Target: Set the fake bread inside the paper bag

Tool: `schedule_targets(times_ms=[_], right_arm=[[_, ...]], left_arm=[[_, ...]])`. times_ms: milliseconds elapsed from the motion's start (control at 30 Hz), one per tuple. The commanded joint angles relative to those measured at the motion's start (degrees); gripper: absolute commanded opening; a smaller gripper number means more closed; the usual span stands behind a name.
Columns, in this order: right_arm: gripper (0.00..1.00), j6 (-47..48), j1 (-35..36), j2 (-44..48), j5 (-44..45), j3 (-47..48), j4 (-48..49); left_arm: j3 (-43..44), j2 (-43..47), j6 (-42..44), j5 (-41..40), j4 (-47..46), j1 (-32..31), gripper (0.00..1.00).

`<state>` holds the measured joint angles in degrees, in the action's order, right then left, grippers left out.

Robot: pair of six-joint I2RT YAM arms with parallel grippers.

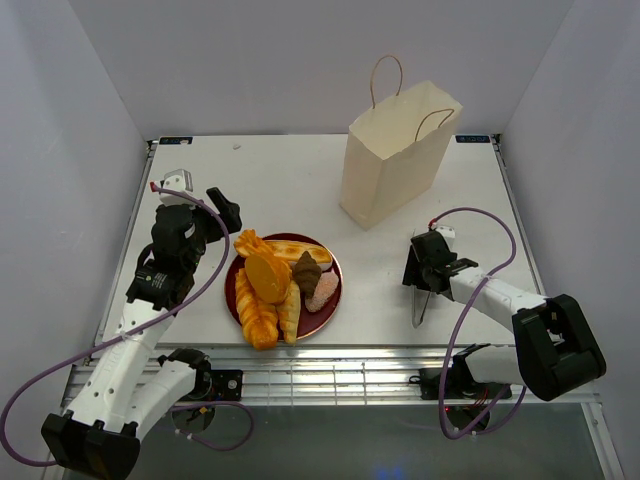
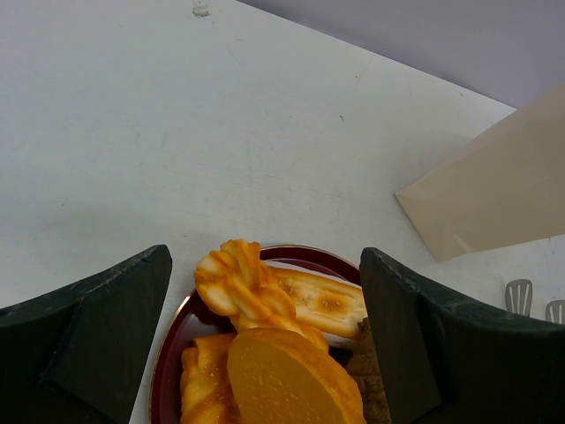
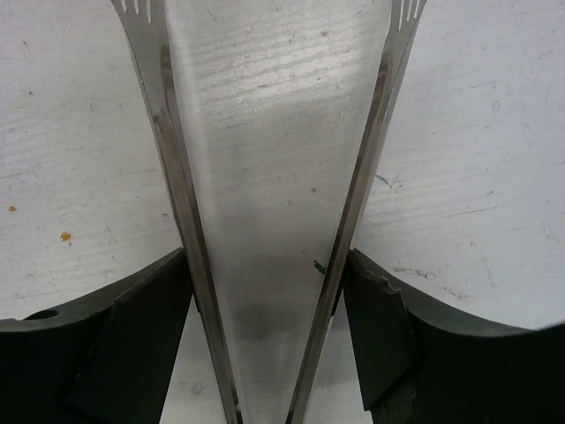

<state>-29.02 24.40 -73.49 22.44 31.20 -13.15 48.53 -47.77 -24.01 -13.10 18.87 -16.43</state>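
Observation:
The fake bread point(image 1: 270, 285) is a pile of glossy orange braided loaves, a round bun, a pale roll and brown pieces on a dark red plate point(image 1: 232, 290). The paper bag point(image 1: 395, 165) stands upright and open at the back right of the table. My left gripper point(image 1: 222, 218) hovers open at the plate's far-left edge, with a braided loaf point(image 2: 238, 283) and the bun point(image 2: 291, 375) below its gap. My right gripper point(image 1: 428, 270) rests low on the table, to the right of the plate. Its fingers point(image 3: 141, 327) press both arms of the metal tongs point(image 3: 177, 177).
The tongs point(image 1: 421, 305) lie on the table between the plate and the right arm, handle end toward the near edge. The bag's side point(image 2: 503, 190) shows beyond the plate in the left wrist view. White walls close in the table on three sides.

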Motion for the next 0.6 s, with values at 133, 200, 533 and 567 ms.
schedule_targets(times_ms=[133,200,533,567], right_arm=[[0.69,0.2,0.2,0.4,1.5,2.8,-4.3],[0.68,0.4,0.2,0.7,1.5,4.0,-5.3],[0.67,3.4,0.2,3.3,0.1,7.6,-8.0],[0.66,4.0,0.2,4.0,-0.1,7.7,-8.2]], left_arm=[[-0.2,2.2,0.5,-1.6,-0.7,-0.5,0.98],[-0.3,2.3,0.5,-1.6,-0.8,-0.4,0.98],[-0.5,2.8,0.5,-1.8,-0.9,-0.5,0.98],[-0.5,2.9,0.6,-1.8,-0.9,-0.5,0.98]])
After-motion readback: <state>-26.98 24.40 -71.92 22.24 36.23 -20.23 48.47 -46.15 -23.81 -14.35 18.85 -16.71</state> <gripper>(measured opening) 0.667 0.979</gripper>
